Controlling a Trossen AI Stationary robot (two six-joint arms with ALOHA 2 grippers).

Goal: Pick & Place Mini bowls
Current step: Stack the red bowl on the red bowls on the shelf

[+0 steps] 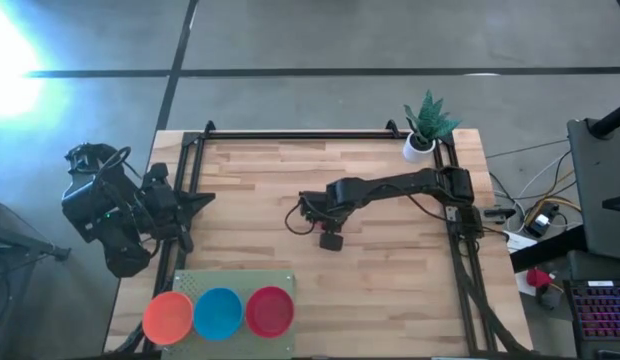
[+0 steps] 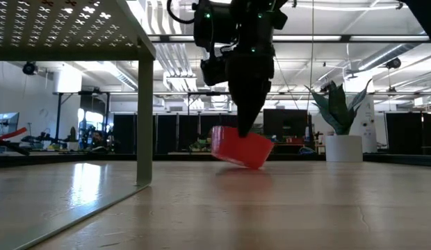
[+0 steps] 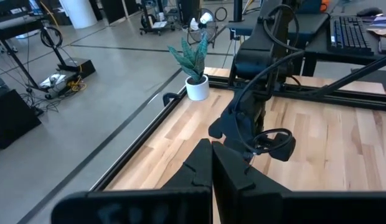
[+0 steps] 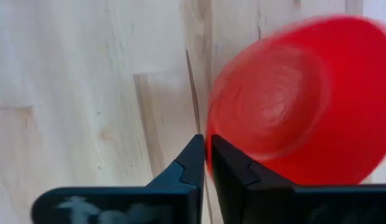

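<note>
red mini bowl (image 2: 241,148) sits mid-frame in the low view, tilted, one edge off the bench (image 2: 285,208), rim nipped by the right pincer (image 2: 245,130). right wrist view shows the fingers nearly together on the bowl's (image 4: 299,102) rim, image smeared. high view hides that bowl under the arm; the right pincer (image 1: 331,238) is at centre. at lower left there, an orange bowl (image 1: 167,315), blue bowl (image 1: 218,312) and another red bowl (image 1: 269,310) line a perforated shelf (image 1: 235,281). left pincer (image 3: 211,163) pressed together, parked at the bench's left edge. potted plant (image 1: 426,125) upper right.
</note>
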